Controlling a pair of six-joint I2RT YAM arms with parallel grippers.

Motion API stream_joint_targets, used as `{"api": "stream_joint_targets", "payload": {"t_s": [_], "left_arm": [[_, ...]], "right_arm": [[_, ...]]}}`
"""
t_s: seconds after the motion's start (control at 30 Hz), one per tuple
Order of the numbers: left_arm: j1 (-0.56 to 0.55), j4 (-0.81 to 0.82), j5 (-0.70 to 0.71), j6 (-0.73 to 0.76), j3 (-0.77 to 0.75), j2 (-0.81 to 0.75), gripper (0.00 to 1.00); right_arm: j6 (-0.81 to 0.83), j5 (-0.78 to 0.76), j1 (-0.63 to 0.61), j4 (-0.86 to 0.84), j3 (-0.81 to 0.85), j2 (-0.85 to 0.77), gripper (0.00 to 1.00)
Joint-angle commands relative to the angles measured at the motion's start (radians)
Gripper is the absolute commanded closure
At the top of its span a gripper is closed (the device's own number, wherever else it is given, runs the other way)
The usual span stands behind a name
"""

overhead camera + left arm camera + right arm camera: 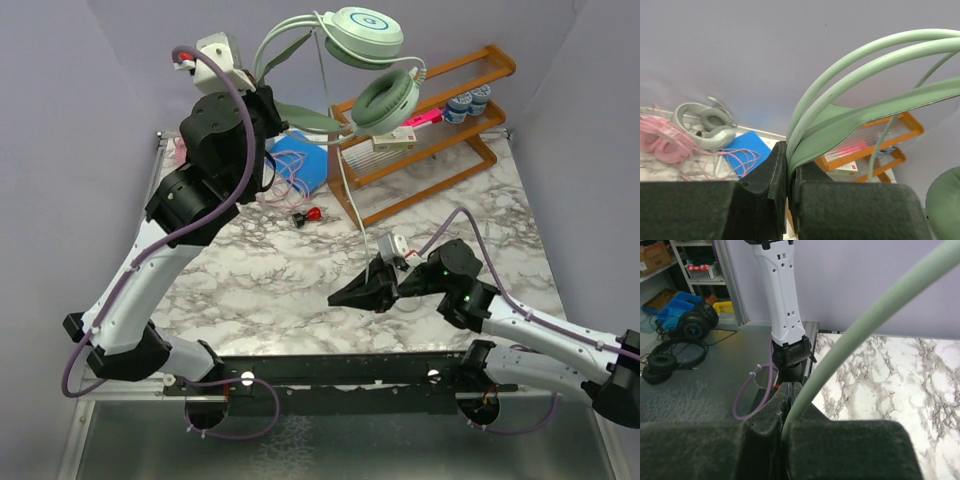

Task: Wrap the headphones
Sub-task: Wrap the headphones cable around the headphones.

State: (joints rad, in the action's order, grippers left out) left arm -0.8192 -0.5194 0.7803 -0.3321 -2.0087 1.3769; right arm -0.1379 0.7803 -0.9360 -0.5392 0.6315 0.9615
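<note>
The mint green headphones [368, 60] hang in the air at the back, their cups stacked above a wooden rack. My left gripper [268, 110] is shut on their green headband [850, 115], held high. Their thin green cable [345, 190] runs down to my right gripper [345, 296], which is shut on it [860, 335] high over the marble table. The pink headphones [660, 142] and the silver-grey headphones [710, 125] lie at the back left beside a blue pad, mostly hidden behind my left arm in the top view.
A wooden rack [440, 130] with small tins and a pink item stands at the back right. A blue pad [300, 160] and a small red-and-black object [308, 215] lie at the back middle. The marble table [280, 270] spreads in front.
</note>
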Motion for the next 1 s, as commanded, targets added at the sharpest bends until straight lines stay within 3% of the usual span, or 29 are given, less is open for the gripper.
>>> {"api": "stream_joint_targets", "payload": {"t_s": [0.0,0.17,0.37,0.6,0.83,0.97], "left_arm": [[0.026,0.095,0.143,0.049,-0.058,0.026,1.00],[0.104,0.154,0.182,0.099,0.046,0.040,1.00],[0.158,0.213,0.159,0.146,0.177,0.049,1.00],[0.157,0.204,0.037,0.251,0.286,0.040,1.00],[0.128,0.189,-0.039,0.322,0.439,-0.018,1.00],[0.116,0.184,-0.177,0.327,0.525,-0.081,1.00]], "right_arm": [[0.048,-0.057,-0.028,0.281,0.058,-0.055,0.99],[0.101,-0.074,-0.030,0.433,0.159,-0.140,0.99],[0.177,-0.114,-0.030,0.613,0.352,-0.119,0.99],[0.260,-0.307,-0.030,0.827,0.676,0.027,0.99],[0.319,-0.385,-0.030,0.952,0.979,0.209,0.99],[0.367,-0.495,-0.030,1.045,1.154,0.312,0.98]]}}
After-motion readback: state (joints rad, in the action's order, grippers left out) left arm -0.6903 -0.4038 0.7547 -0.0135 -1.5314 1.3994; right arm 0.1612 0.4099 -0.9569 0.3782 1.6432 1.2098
